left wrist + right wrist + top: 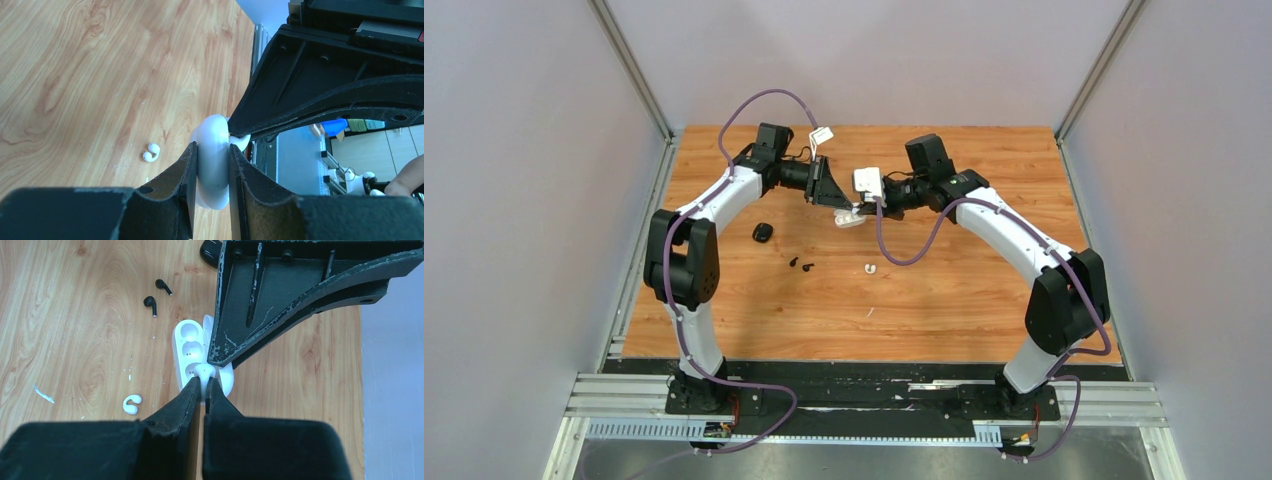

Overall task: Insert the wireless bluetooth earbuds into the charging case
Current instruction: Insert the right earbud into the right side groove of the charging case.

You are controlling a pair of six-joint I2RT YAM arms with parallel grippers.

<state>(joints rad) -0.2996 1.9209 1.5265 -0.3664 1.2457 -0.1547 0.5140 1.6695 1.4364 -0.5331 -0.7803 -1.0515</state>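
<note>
My left gripper (212, 148) is shut on the white charging case (214, 175) and holds it edge-on above the table. The case (186, 347) lies open, its wells showing in the right wrist view. My right gripper (204, 382) is shut on a white earbud (205, 372) right at the near well of the case. A second white earbud (132, 404) lies on the wood in front of the case. Two black earbuds (156, 294) lie further off. In the top view both grippers (842, 203) (865, 207) meet over the case (851, 220).
A black charging case (763, 232) lies on the wooden table (964, 290) left of the black earbuds (801, 265). The loose white earbud (871, 267) sits near the table's middle. Grey walls enclose the table on both sides.
</note>
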